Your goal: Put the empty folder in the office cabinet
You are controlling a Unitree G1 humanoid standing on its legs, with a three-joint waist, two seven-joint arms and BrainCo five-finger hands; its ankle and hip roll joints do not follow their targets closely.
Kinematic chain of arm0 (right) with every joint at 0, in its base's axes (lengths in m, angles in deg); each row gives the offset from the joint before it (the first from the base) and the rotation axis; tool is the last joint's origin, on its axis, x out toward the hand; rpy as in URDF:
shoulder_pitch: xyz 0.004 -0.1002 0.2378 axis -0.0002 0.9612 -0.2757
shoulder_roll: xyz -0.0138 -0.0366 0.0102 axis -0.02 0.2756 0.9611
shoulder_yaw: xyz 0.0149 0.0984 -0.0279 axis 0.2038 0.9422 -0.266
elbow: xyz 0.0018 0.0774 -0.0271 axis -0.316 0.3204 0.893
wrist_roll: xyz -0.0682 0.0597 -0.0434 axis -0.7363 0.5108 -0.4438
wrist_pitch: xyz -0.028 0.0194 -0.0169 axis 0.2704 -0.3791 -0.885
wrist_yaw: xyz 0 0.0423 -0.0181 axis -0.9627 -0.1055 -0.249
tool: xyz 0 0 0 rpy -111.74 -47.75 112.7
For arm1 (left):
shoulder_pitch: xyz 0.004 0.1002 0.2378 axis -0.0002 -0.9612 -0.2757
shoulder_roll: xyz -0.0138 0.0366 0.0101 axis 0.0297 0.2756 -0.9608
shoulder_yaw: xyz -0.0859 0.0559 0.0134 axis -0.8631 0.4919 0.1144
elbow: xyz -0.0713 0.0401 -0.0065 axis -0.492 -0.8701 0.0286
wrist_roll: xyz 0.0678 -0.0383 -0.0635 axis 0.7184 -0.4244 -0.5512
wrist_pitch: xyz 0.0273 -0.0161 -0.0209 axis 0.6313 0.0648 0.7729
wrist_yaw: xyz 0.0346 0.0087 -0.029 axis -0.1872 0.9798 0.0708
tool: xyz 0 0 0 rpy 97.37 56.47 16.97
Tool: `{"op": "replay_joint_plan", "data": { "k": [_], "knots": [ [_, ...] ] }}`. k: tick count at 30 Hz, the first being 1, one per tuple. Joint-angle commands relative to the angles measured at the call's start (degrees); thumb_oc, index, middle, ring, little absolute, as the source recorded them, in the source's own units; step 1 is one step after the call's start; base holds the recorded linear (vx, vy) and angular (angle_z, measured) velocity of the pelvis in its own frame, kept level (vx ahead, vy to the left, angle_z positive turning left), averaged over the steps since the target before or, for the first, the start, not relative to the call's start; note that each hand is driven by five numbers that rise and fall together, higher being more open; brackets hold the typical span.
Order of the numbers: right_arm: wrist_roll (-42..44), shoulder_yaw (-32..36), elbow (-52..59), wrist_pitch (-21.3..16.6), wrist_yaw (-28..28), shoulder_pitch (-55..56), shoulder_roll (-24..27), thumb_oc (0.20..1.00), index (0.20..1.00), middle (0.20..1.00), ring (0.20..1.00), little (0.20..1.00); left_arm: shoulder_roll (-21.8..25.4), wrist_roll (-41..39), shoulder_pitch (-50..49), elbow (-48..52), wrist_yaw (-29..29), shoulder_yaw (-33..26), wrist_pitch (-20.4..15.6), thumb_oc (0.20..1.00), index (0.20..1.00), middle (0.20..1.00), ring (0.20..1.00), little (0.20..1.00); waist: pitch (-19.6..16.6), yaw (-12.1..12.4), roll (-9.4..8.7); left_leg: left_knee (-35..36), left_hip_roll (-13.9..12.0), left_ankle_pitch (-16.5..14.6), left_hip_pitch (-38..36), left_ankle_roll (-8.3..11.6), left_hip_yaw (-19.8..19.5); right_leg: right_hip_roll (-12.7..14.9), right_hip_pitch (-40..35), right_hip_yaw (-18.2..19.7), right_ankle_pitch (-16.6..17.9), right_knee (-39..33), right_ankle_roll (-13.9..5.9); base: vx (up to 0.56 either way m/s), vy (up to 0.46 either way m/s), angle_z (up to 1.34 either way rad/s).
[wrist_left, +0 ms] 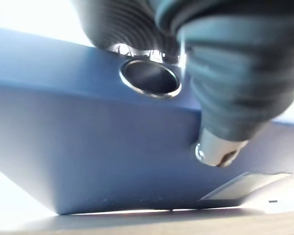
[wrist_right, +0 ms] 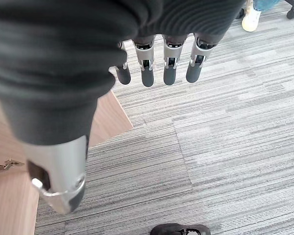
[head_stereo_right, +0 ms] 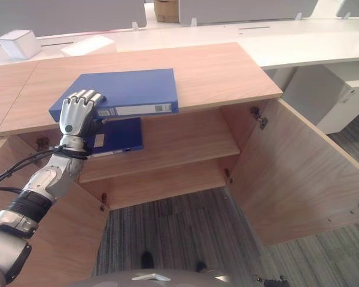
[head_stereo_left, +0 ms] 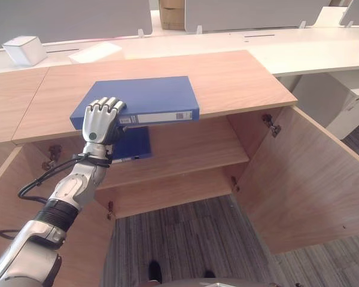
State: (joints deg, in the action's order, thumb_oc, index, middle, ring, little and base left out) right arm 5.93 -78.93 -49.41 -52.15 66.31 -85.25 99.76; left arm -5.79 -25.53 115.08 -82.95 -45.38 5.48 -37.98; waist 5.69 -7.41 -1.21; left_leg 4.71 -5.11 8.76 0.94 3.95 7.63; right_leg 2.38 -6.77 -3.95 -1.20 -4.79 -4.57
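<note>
Open wooden cabinet (head_stereo_left: 167, 66) at frame centre: left hand (head_stereo_left: 100, 119) curls over the blue folder (head_stereo_left: 146, 98) on top. Right hand (wrist_right: 157, 63) hangs relaxed, fingers straight, above grey carpet (wrist_right: 225, 147).

Wood-grain cabinet, matt blue folder

The cabinet (head_stereo_left: 167, 78) looks like smooth pale wood laminate; the folder (head_stereo_left: 145, 98) has a matt blue cover with a paper spine label; the floor (head_stereo_left: 191, 239) is grey, ribbed carpet.
</note>
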Motion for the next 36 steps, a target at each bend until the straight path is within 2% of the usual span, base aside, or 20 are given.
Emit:
{"op": "replay_joint_plan", "data": {
  "k": [1,5,8,9,11,12,13,14,15,17,19,22,25,27,29,31,32,36],
  "knots": [
    [1.47,-0.26,0.88,-0.94,-1.42,-1.32,1.7,1.0,1.0,1.0,1.0,1.0,3.19,-0.86,3.49,-2.31,0.48,-3.77,0.25,0.2,0.2,0.2,0.2,0.2,-0.1,0.0,-1.01,0.29,-1.49,-11.14,-4.91,3.59,1.57,2.38,4.04,-3.28,-1.22,-0.21,-5.05,0.0,0.0,0.0],
    [1.3,-0.51,1.1,-0.89,-1.46,-1.4,1.54,1.0,1.0,1.0,1.0,1.0,3.25,-2.1,3.7,-1.75,0.12,-4.27,0.1,0.2,0.2,0.2,0.2,0.2,-0.23,0.12,-0.99,0.29,-1.41,-11.25,-5.28,3.53,1.56,2.47,3.66,-3.49,-1.29,-0.21,-5.08,0.0,0.0,0.0],
    [0.96,-0.84,1.75,-0.59,-1.41,-1.83,1.1,1.0,1.0,1.0,1.0,1.0,0.98,-9.76,2.77,3.19,-1.05,-8.24,-1.85,0.2,0.2,0.2,0.2,0.2,-0.8,0.71,-1.23,0.29,-1.22,-11.38,-6.0,3.42,1.37,2.62,2.82,-3.74,-1.52,-0.21,-4.82,0.0,0.0,0.0],
    [0.95,-0.92,1.77,-0.57,-1.41,-1.82,1.19,1.0,1.0,1.0,1.0,1.0,1.01,-9.85,2.44,3.52,-0.89,-8.53,-1.81,0.2,0.2,0.2,0.2,0.2,-0.78,0.63,-1.15,0.29,-1.22,-11.41,-6.07,3.42,1.39,2.62,2.76,-3.73,-1.53,-0.21,-4.82,0.0,0.0,0.0],
    [1.15,-0.64,3.55,-0.42,-1.44,-2.72,1.06,1.0,1.0,1.0,1.0,1.0,-3.21,-20.73,-0.87,10.75,-1.01,-14.05,-5.83,0.2,0.2,0.2,0.2,0.2,-1.39,1.16,-1.23,0.29,-1.05,-11.49,-6.76,3.26,1.15,2.8,2.02,-4.0,-1.75,-0.21,-4.45,0.0,0.0,0.0],
    [1.15,-0.72,3.61,-0.37,-1.45,-2.68,1.18,1.0,1.0,1.0,1.0,1.0,-3.21,-20.87,-1.2,11.08,-0.8,-14.36,-5.78,0.2,0.2,0.2,0.2,0.2,-1.38,1.07,-1.13,0.29,-1.05,-11.51,-6.83,3.26,1.15,2.8,1.95,-4.0,-1.77,-0.21,-4.45,0.0,0.0,0.0],
    [1.81,-0.4,6.73,-0.73,-1.52,-4.06,1.92,1.0,1.0,1.0,1.0,1.0,-6.39,-31.4,-3.73,16.6,1.11,-17.25,-9.2,0.2,0.2,0.2,0.2,0.2,-1.85,1.53,-1.11,0.29,-0.86,-11.6,-7.41,3.1,0.86,2.88,1.39,-4.09,-1.89,-0.21,-4.16,0.0,0.0,0.0],
    [2.26,-0.38,9.94,-1.18,-1.87,-4.88,2.99,1.0,1.0,1.0,1.0,1.0,-7.85,-38.41,-5.36,19.96,1.95,-18.77,-11.29,0.2,0.2,0.2,0.2,0.2,-1.94,1.72,-0.86,0.29,-0.8,-12.02,-8.26,3.01,0.78,2.9,0.54,-4.11,-2.23,-0.21,-4.12,0.0,0.0,0.0],
    [2.26,-0.44,10.04,-1.11,-1.88,-4.86,3.05,1.0,1.0,1.0,1.0,1.0,-7.85,-38.52,-5.52,20.14,2.09,-18.95,-11.23,0.2,0.2,0.2,0.2,0.2,-1.97,1.67,-0.83,0.29,-0.78,-11.77,-8.1,2.99,0.8,2.91,0.7,-4.07,-2.01,-0.21,-4.08,0.0,0.0,0.0],
    [4.02,0.23,17.78,-2.14,-2.53,-7.04,5.25,1.0,1.0,1.0,1.0,1.0,-9.89,-51.81,-7.79,24.63,5.86,-20.37,-14.71,0.2,0.2,0.2,0.2,0.2,-2.48,2.1,-0.46,0.29,-0.61,-11.98,-8.92,2.8,0.83,3.04,-0.05,-3.97,-2.11,-0.21,-3.91,0.0,0.021,0.0],
    [6.1,0.96,26.7,-3.06,-3.62,-11.35,8.36,1.0,1.0,1.0,1.0,1.0,-11.34,-63.94,-9.91,28.83,10.03,-19.94,-15.95,0.2,0.2,0.2,0.2,0.2,-3.27,2.86,-0.07,0.29,-0.33,-12.13,-9.68,2.56,0.74,3.25,-0.76,-4.06,-2.18,-0.21,-3.71,0.01,0.056,-0.02],
    [9.76,2.17,39.86,-5.01,-4.21,-16.9,13.13,1.0,1.0,1.0,1.0,1.0,-11.31,-73.83,-12.93,31.43,14.82,-18.77,-15.51,0.2,0.2,0.2,0.2,0.2,-3.82,3.9,0.21,0.29,-0.11,-12.27,-10.61,2.26,0.42,3.52,-1.82,-4.29,-2.34,-0.21,-3.56,0.0,0.047,0.01],
    [10.65,2.12,42.56,-5.33,-4.03,-18.29,14.25,1.0,1.0,1.0,1.0,1.0,-11.35,-75.97,-13.61,31.81,15.89,-18.41,-15.3,0.2,0.2,0.2,0.2,0.2,-3.86,4.13,0.24,0.29,-0.03,-12.26,-10.85,2.2,0.33,3.55,-2.09,-4.45,-2.4,-0.21,-3.51,0.0,0.022,0.03],
    [16.39,2.26,48.08,-6.45,-2.93,-23.1,17.71,1.0,1.0,1.0,1.0,1.0,-10.65,-82.2,-15.59,32.85,19.2,-16.35,-14.26,0.2,0.2,0.2,0.2,0.2,-3.95,4.78,0.15,0.29,0.21,-12.12,-10.93,2.05,-0.15,3.71,-2.3,-4.66,-2.28,-0.21,-3.52,-0.01,0.038,0.14],
    [19.89,1.31,51.02,-6.75,-1.74,-25.1,18.95,1.0,1.0,1.0,1.0,1.0,-9.8,-85.21,-16.85,33.48,20.88,-15.16,-13.39,0.2,0.2,0.2,0.2,0.2,-3.86,5.2,-0.03,0.29,0.28,-12.01,-10.9,2.0,-0.3,3.79,-2.42,-4.81,-2.16,-0.21,-3.52,-0.02,0.018,0.14],
    [23.03,0.91,52.97,-6.85,-0.73,-25.95,19.34,1.0,1.0,1.0,1.0,1.0,-9.19,-86.99,-17.81,34.07,22.03,-14.44,-12.8,0.2,0.2,0.2,0.2,0.2,-3.82,5.39,-0.15,0.29,0.33,-11.98,-10.88,1.96,-0.41,3.84,-2.48,-4.87,-2.09,-0.21,-3.56,-0.01,0.016,0.07],
    [26.67,-0.13,56.35,-6.98,0.84,-26.53,19.51,1.0,1.0,1.0,1.0,1.0,-8.43,-90.4,-19.61,35.23,23.59,-13.45,-11.86,0.2,0.2,0.2,0.2,0.2,-3.72,5.68,-0.31,0.29,0.39,-11.87,-10.84,1.93,-0.52,3.98,-2.48,-4.98,-1.91,-0.21,-3.61,-0.01,0.016,0.06],
    [35.72,-4.05,62.03,-6.67,5.32,-26.87,17.65,1.0,1.0,1.0,1.0,1.0,-7.01,-96.06,-23.03,37.15,26.87,-10.64,-9.32,0.2,0.2,0.2,0.2,0.2,-3.39,6.19,-0.62,0.29,0.53,-11.7,-10.6,1.84,-0.78,4.13,-2.3,-5.08,-1.67,-0.21,-3.71,0.0,0.0,0.0]
  ]
}}
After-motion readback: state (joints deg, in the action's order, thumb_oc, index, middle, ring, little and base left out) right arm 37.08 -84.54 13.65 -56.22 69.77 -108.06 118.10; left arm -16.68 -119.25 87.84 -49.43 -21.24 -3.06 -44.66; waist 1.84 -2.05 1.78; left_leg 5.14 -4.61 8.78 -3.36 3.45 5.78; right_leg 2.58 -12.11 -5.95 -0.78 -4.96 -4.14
